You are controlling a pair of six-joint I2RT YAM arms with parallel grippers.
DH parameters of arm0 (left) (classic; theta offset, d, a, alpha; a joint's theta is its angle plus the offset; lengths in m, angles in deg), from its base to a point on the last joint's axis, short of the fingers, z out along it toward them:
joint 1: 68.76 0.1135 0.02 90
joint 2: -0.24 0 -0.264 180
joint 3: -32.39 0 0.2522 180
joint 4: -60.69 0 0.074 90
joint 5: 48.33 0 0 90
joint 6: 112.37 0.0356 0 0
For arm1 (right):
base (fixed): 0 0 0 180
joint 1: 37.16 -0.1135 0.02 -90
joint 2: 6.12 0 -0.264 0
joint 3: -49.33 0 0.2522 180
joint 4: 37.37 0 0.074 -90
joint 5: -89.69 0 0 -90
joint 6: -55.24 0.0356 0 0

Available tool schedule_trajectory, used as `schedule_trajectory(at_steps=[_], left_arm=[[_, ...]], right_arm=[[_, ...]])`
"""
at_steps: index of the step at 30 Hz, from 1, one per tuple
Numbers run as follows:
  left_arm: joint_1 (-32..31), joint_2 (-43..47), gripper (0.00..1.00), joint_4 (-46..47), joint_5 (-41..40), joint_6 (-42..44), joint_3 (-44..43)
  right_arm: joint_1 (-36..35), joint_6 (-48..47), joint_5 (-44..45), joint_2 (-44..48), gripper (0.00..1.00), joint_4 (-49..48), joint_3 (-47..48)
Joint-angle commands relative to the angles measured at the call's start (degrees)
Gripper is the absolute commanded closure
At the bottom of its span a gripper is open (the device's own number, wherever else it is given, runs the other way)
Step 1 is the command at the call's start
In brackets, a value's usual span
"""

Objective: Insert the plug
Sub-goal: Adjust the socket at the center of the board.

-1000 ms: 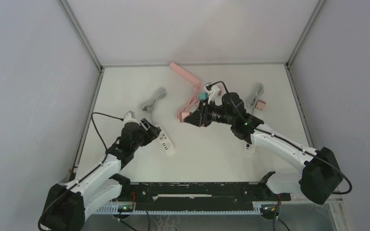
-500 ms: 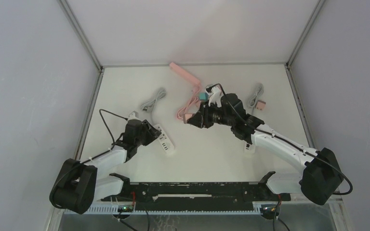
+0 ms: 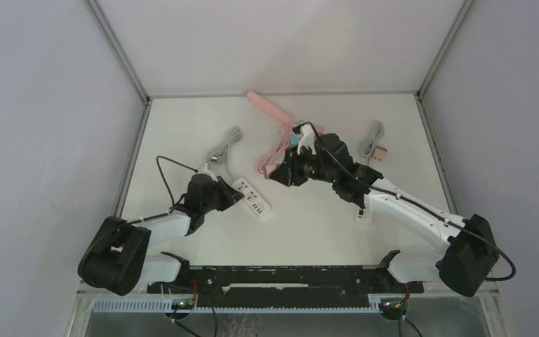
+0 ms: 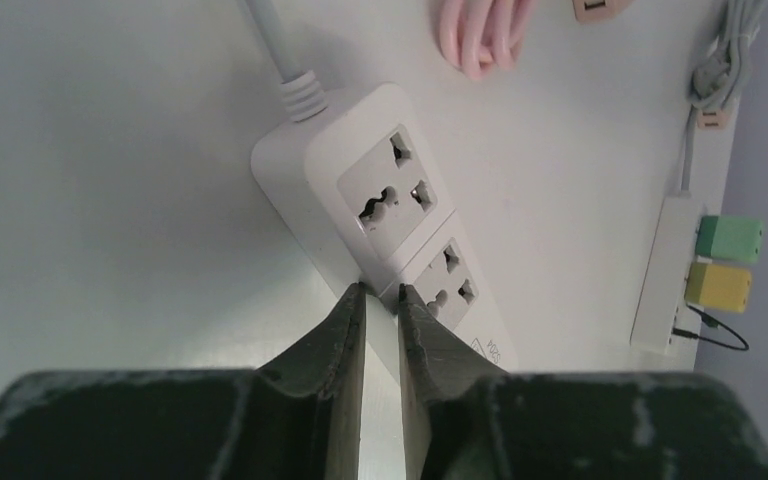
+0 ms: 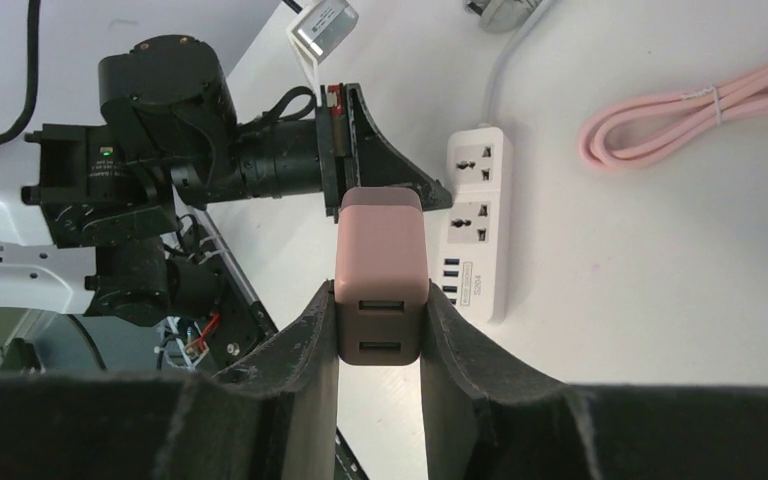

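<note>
My right gripper [image 5: 380,292] is shut on a pink plug [image 5: 380,270], a blocky adapter whose two USB ports face the camera. In the top view that gripper [image 3: 281,173] hovers right of a white power strip [image 3: 251,198] lying on the table. My left gripper [image 4: 382,290] has its jaws almost together with nothing between them. Its tips touch the long side of the power strip [image 4: 390,210], near the seam between its two sockets. The right wrist view shows the strip [image 5: 480,220] beyond the plug, with the left gripper [image 5: 438,190] at its edge.
A coiled pink cable [image 3: 272,153] and a pink power strip [image 3: 270,107] lie at the back centre. A grey cable [image 3: 223,147] lies back left, another [image 3: 373,139] back right. A small white strip carrying green and yellow adapters [image 4: 672,280] sits under the right arm.
My left gripper has closed from wide open and moved right. The white power strip has shifted right and turned with it. My right gripper has drifted slightly left, still holding the plug.
</note>
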Motion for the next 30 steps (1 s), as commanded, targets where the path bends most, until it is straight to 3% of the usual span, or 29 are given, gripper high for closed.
schedule_trajectory(at_steps=[1, 8, 12, 16, 21, 30], left_arm=[[-3.25, 0.63, 0.79, -0.28, 2.78, -0.01, 2.64], [-5.11, 3.7, 0.76, -1.89, 0.93, -0.03, 3.13], [-4.45, 9.15, 0.63, -9.56, -4.47, 3.5, -0.17], [-0.87, 11.8, 0.53, -10.5, -7.83, 5.09, -1.79], [2.96, 5.52, 0.51, -5.95, -7.41, 4.61, -4.85], [3.87, -7.59, 0.52, 4.95, -2.87, 6.96, -7.95]], right_arm=[[-1.47, -3.71, 3.99, -1.12, 1.0, 3.43, 4.43], [-3.71, -6.68, 7.0, -3.91, 1.0, 9.93, 9.2], [-3.84, -7.1, 7.04, -4.34, 1.0, 10.55, 9.31], [-3.84, -7.42, 6.64, -4.88, 1.0, 10.55, 9.29], [-3.75, -7.66, 5.39, -6.06, 1.0, 10.7, 9.62], [-3.75, -9.07, 4.48, -8.13, 1.0, 13.08, 10.83]])
